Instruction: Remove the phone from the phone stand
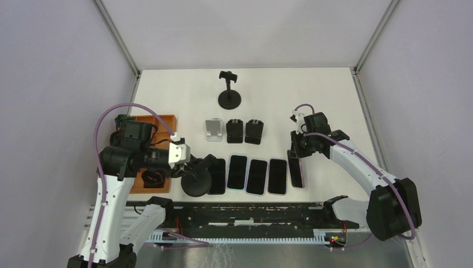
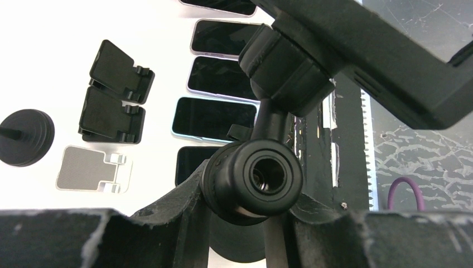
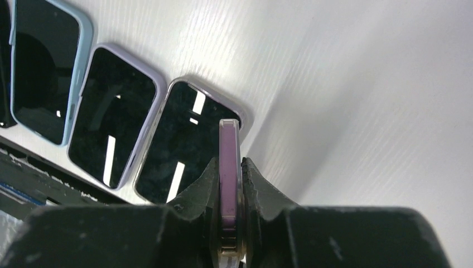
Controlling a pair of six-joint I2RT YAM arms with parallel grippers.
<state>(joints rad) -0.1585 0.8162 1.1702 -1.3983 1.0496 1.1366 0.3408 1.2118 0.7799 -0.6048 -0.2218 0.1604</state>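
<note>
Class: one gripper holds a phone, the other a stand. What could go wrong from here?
1. The right gripper pinches the purple phone on edge, right by the lavender-cased phone. A slip could drop it onto that screen.
2. The left gripper holds the black stand tilted beside the leftmost phone. Swinging it might knock that phone.

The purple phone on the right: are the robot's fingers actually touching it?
Touching. The right wrist view shows the purple phone, standing on edge, pinched between both fingers with no gap.
</note>
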